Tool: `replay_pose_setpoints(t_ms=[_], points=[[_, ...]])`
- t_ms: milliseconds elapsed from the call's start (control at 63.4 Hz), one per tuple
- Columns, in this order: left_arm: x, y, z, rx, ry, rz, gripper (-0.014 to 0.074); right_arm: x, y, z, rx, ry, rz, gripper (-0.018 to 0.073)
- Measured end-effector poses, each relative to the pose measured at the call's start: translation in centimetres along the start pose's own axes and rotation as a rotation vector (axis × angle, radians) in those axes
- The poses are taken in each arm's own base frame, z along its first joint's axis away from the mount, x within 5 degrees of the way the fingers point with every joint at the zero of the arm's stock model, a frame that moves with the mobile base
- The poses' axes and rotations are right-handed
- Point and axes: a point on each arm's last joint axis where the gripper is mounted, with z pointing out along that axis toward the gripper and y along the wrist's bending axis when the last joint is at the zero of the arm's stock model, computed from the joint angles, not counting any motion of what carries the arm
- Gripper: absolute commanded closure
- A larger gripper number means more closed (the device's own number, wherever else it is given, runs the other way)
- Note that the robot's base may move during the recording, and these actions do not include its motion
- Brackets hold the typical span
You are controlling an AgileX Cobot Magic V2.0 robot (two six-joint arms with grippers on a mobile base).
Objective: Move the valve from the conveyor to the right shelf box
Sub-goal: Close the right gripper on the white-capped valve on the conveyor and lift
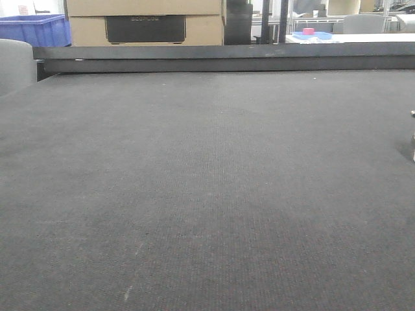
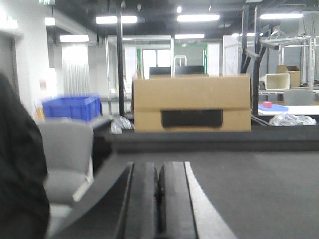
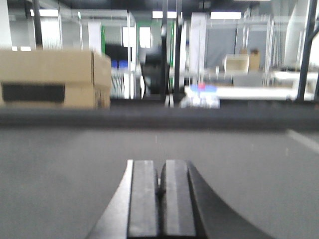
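Observation:
The conveyor (image 1: 207, 194) is a wide dark grey woven belt that fills the front view; it also shows in the left wrist view (image 2: 259, 194) and the right wrist view (image 3: 65, 174). No valve shows clearly. A small pale object (image 1: 413, 136) pokes in at the right edge of the front view, and I cannot tell what it is. My left gripper (image 2: 159, 172) is shut and empty, low over the belt near its left edge. My right gripper (image 3: 160, 172) is shut and empty over the belt. Neither gripper shows in the front view. The shelf box is out of view.
A dark rail (image 1: 220, 58) bounds the belt's far side. Behind it stand a cardboard box (image 1: 146, 23), a blue crate (image 1: 32, 29) and a blue tray with a pink object (image 1: 311, 32). A grey rounded housing (image 2: 65, 154) sits at the belt's left end.

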Motion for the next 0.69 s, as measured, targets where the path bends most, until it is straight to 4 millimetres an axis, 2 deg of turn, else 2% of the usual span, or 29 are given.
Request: replay_pose_setpoints(t_ms=[110, 174, 268, 395, 458, 505, 568, 584, 694], points=[[-3.1, 0.4, 0.7, -0.002, 0.060, 0.031, 0.0692, -3.5, 0.2, -0.4, -0.006, -0.051, 0.000, 0.0722], [-4.7, 0.6, 1.4, -0.002, 0.113, 0.036, 0.0638, -6.0, 0.4, -0.7, -0.010, -0.064, 0.000, 0.0721], [-6.7, 0.8, 2.8, -0.001, 0.206, 0.039, 0.0494, -8.4, 0.6, -0.3, -0.011, -0.008, -0.001, 0.0674], [-8.8, 1.1, 4.9, 0.003, 0.334, 0.038, 0.0284, -11.0, 0.7, 1.3, -0.011, 0.042, -0.001, 0.0469], [-9.5, 1.1, 6.0, 0.014, 0.369, 0.028, 0.0173, -11.8, 0.8, 2.2, -0.011, 0.059, 0.001, 0.0313], [-10.0, 0.9, 6.7, 0.037, 0.384, 0.009, 0.0108, -12.3, 0.8, 2.9, -0.010, 0.071, 0.001, 0.0161], [-10.2, 0.7, 7.2, 0.061, 0.394, -0.021, 0.0064, -12.2, 0.8, 4.0, -0.008, 0.109, 0.003, 0.0007], [-10.3, 0.6, 7.4, 0.067, 0.397, -0.032, 0.0056, -12.2, 0.8, 4.2, -0.008, 0.116, 0.003, -0.0017], [-10.1, 0.2, 8.2, 0.094, 0.424, -0.080, 0.0019, -11.4, 0.8, 5.9, -0.004, 0.188, 0.003, -0.0011]])
